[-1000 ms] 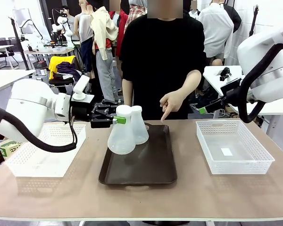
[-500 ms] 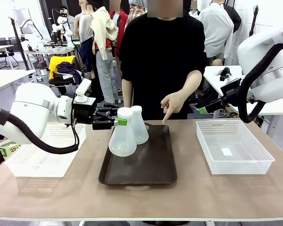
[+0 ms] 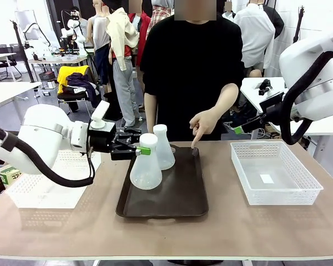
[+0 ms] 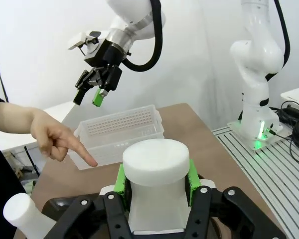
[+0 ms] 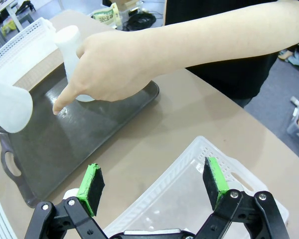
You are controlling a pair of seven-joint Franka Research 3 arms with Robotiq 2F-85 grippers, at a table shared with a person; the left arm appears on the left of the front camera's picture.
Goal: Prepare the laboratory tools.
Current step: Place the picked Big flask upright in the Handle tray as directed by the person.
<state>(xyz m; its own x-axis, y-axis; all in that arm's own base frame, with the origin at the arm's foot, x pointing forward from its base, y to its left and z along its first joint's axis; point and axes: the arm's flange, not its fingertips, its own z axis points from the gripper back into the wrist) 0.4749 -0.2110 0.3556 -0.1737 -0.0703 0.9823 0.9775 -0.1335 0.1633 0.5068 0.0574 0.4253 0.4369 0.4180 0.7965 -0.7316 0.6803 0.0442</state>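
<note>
Two frosted-white conical flasks are over the dark brown tray. My left gripper is shut on the neck of the nearer flask, just under its cap; its base is low over the tray's left half, and I cannot tell whether it touches. The other flask stands upright in the middle of the tray's far half, also seen as flask. My right gripper hangs open above the right basket, holding nothing. The person's hand points a finger down at the tray's far right part.
A white lattice basket sits right of the tray, and another lattice basket lies at the left. The person stands at the table's far edge behind the tray. Bare table lies in front of the tray.
My left gripper has carried the flask down and slightly right, closer to the tray. The person's pointing hand has shifted slightly. The right arm has not moved.
</note>
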